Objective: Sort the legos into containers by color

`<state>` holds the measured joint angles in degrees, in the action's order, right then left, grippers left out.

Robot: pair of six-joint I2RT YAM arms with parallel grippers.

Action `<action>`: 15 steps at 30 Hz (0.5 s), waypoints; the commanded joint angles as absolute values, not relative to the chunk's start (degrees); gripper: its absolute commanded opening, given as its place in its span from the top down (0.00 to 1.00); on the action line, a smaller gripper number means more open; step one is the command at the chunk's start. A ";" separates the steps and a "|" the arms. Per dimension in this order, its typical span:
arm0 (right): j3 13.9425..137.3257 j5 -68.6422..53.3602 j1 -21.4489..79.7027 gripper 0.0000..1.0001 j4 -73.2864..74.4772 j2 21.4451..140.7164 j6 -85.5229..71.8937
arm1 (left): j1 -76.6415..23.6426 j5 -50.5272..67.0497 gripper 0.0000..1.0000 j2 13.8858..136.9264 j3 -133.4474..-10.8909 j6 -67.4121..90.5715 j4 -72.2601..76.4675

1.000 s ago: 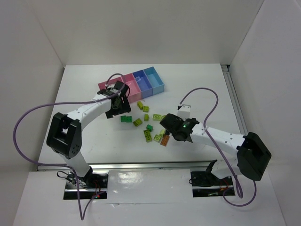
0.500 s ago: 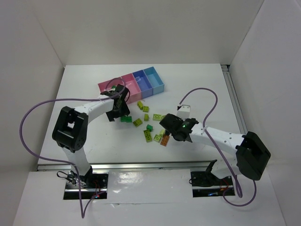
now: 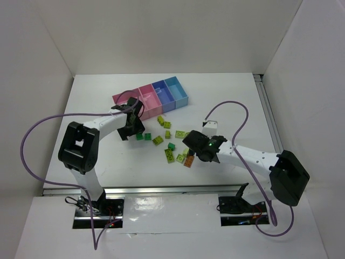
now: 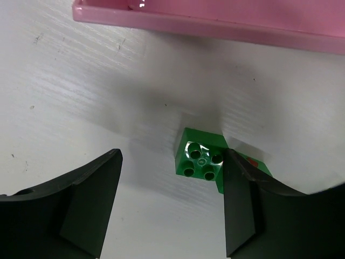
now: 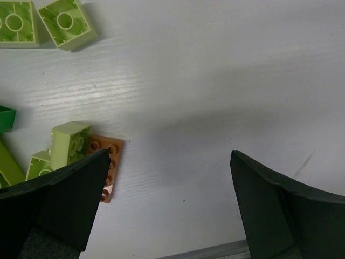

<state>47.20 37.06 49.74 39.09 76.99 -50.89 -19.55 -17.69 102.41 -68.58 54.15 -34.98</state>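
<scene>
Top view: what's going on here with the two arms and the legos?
Two arms are sorting legos by color into a row of four bins. The left gripper is open, its fingers either side of a dark green brick on the table beside the pink bin. The right gripper is open and empty, low beside the orange-brown brick. No brick is held yet.

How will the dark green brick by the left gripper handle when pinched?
The dark green brick looks like rigid moulded plastic, so it probably won't deform. Its glossy sides may slip. It sits flat, studs up, so it likely slides rather than rolls.
</scene>
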 commanded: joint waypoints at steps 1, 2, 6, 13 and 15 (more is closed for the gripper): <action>48.52 37.79 50.36 0.00 37.71 77.43 -50.80 | -19.07 -18.46 0.22 100.90 -67.24 54.14 -36.13; 48.52 37.79 50.36 0.00 37.71 77.43 -50.80 | -19.07 -17.93 0.22 100.12 -67.24 53.10 -36.12; 48.52 37.27 50.36 0.00 37.18 77.43 -50.27 | -19.07 -15.29 0.19 100.63 -67.24 49.84 -35.42; 48.52 36.74 50.36 0.00 36.65 78.57 -50.27 | -20.82 -16.08 0.19 101.86 -66.71 49.22 -34.37; 48.52 36.74 50.36 0.00 36.65 78.57 -50.27 | -20.83 -16.61 0.24 102.39 -66.71 49.22 -34.37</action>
